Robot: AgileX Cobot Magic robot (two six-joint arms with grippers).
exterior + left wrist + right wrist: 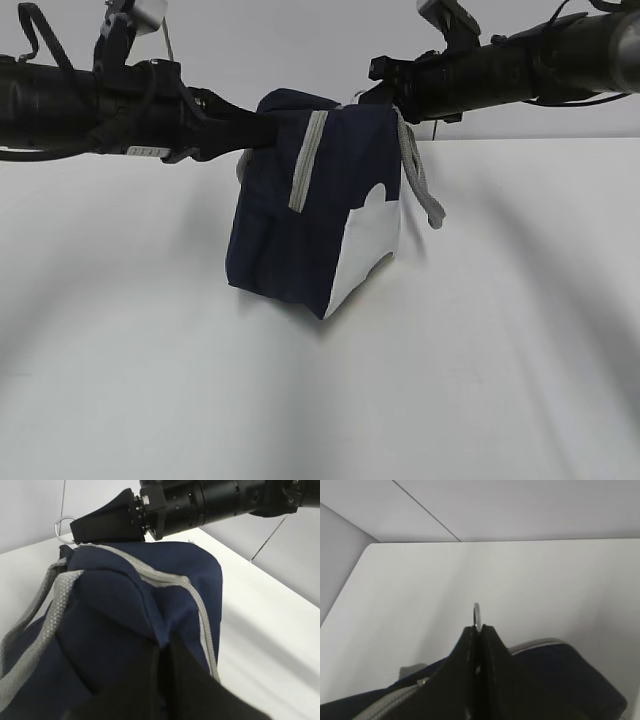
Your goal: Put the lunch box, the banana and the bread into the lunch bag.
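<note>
Bag (300, 230) strung between both hands along its zipper (308, 160): left hand (262, 131) clenched on one end, right hand (479, 630) clenched on the pull ring (477, 615) opposite.

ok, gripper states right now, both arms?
Left gripper: closed, pinching the bag fabric.
Right gripper: closed on the metal zipper ring at the bag's top.

No legible text or labels anywhere.
</note>
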